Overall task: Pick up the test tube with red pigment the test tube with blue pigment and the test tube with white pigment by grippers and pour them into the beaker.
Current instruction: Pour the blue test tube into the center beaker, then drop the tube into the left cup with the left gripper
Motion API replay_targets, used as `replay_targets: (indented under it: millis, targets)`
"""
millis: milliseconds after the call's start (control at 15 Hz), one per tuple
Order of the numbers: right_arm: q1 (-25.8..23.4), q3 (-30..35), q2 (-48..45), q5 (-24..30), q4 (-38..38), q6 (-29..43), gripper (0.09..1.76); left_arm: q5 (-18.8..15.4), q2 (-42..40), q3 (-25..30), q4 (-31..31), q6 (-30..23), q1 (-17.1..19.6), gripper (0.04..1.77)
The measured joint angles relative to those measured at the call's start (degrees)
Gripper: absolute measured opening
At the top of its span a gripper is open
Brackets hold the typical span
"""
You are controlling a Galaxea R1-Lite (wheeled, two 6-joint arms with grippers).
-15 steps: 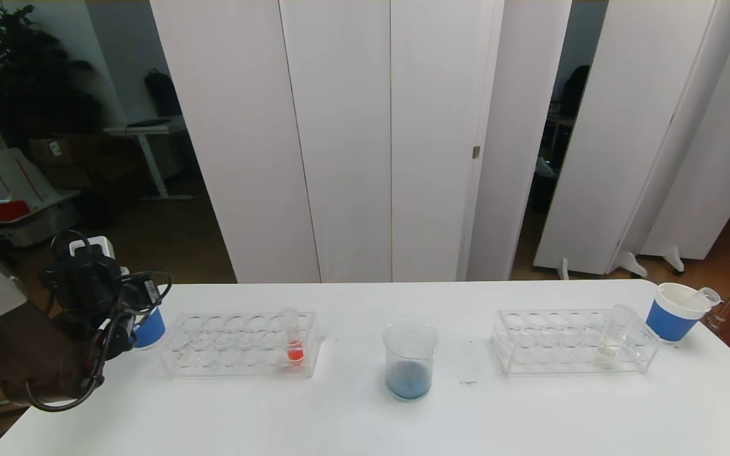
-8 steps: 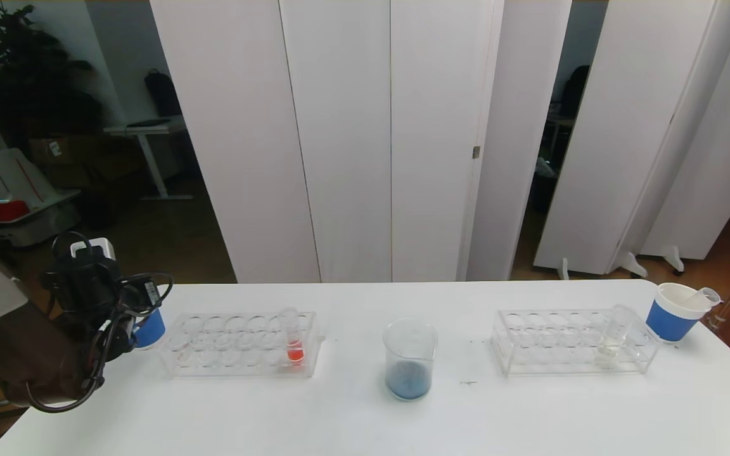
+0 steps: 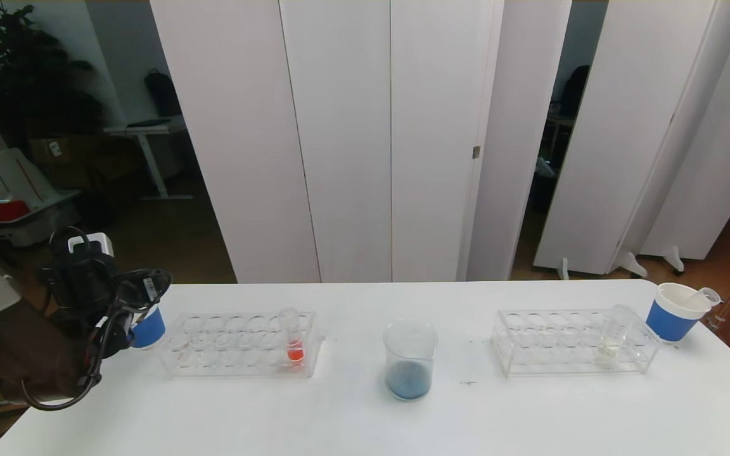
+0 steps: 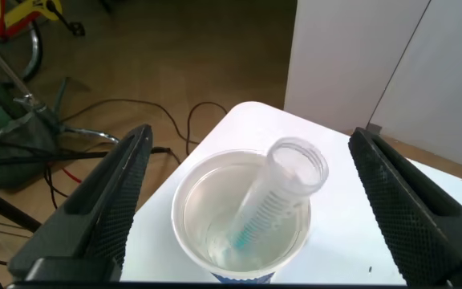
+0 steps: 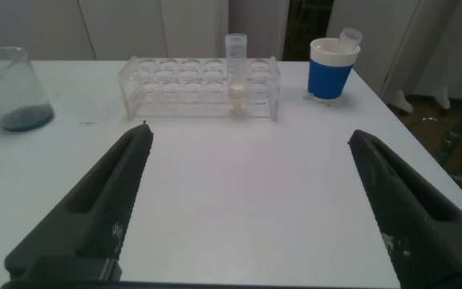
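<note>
My left gripper [image 3: 132, 303] is open and empty, just above the blue-banded paper cup [image 3: 148, 329] at the table's left end. In the left wrist view [image 4: 249, 138] its jaws stand wide on either side of that cup [image 4: 215, 201]. A clear graduated test tube [image 4: 283, 189] with only a blue trace at its bottom leans inside the cup. The test tube with red pigment [image 3: 293, 342] stands in the left rack [image 3: 225, 348]. The beaker [image 3: 410, 358] at the centre holds blue liquid. The test tube with white pigment [image 3: 612, 334] stands in the right rack [image 3: 549, 345]. My right gripper [image 5: 249, 138] is open and empty, low over bare table.
A second blue-banded cup [image 3: 677, 311] with an empty tube [image 3: 707, 296] in it stands at the far right, near the table edge. The right wrist view shows the right rack [image 5: 183, 80], white tube [image 5: 237, 68], that cup [image 5: 331, 72] and beaker [image 5: 10, 88].
My left arm has shifted only slightly and is still over the left cup. Nothing else has moved.
</note>
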Motion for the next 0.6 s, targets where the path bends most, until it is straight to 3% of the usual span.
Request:
replay_targets:
  millis: [600]
  targets:
    - [0.0, 0.0, 0.0, 0.0, 0.0, 0.0, 1.75, -5.8, -16.6, 5.0, 9.3, 1.1, -0.6, 1.75]
